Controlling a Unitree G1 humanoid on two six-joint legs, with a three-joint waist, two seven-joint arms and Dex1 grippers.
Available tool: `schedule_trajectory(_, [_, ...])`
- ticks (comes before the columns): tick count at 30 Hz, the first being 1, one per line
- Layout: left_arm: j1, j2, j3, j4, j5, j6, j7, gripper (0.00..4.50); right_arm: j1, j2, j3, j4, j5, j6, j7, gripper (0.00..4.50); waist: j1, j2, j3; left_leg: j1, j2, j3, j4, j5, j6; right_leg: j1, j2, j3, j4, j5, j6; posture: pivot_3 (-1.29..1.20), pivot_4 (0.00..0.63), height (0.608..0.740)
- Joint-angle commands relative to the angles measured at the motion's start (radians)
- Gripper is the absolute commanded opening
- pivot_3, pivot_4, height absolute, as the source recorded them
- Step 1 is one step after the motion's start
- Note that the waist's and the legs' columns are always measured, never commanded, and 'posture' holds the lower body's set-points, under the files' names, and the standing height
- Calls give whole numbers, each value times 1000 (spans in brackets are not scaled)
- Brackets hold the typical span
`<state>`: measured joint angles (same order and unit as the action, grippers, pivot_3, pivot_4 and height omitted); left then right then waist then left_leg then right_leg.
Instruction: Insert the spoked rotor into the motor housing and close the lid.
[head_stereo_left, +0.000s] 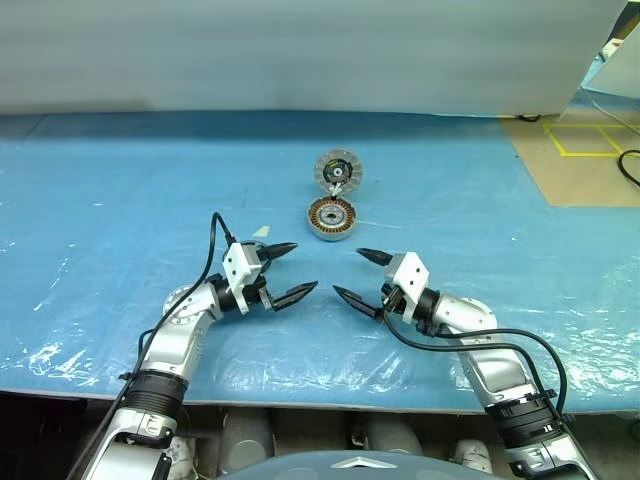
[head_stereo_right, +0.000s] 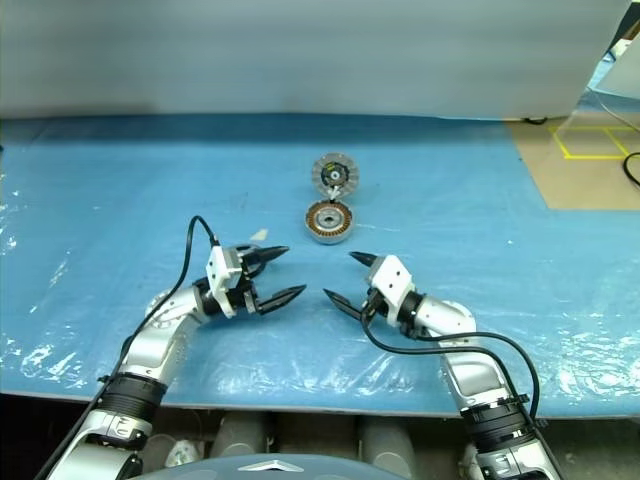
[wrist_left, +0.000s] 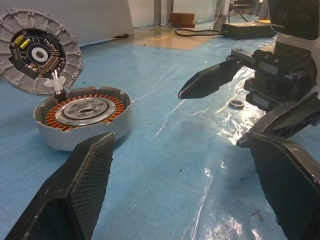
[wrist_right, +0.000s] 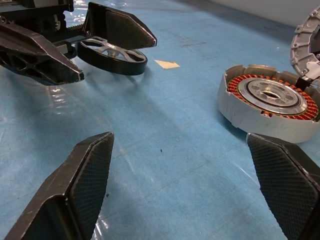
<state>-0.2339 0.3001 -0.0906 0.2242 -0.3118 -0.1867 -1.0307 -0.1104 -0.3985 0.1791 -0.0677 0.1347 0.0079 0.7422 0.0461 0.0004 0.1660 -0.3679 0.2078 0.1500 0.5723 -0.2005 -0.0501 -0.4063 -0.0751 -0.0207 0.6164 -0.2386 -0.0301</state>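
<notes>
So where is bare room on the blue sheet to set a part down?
Bare sheet lies between the two open pincers, left pincer and right pincer, and to either side of the motor housing. Crowded: housing with its raised lid, and the spoked rotor beside the left pincer.

A workshop or lab: blue plastic sheet (head_stereo_left: 120, 200) over a bench, yellow floor tape (head_stereo_left: 585, 140).

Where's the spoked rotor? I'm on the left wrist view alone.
Observer: Not in that view; the spoked rotor lies flat on the blue sheet, just beyond the left claw, on the side away from the right claw.
Operator: Gripped?
Observer: No. It rests on the sheet outside the open left claw.
Operator: Anything near it?
Observer: A small tan scrap lies on the sheet between it and the motor housing.
</notes>
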Motion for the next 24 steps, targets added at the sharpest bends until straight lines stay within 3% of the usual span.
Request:
schedule_trajectory(1, [-11,3,4,-29,-11,-2,0,4445,-10,0,-7,-33,8,-13,2,4500,0,0,0,0,0,0,0,0,0,0,0,0,0,0,0,0,150,740])
schedule_trajectory(24, [3,25,15,-61,-20,9,-2,4445,-8,10,-11,-33,17,-12,-3,4500,0,0,0,0,0,0,0,0,0,0,0,0,0,0,0,0,150,740])
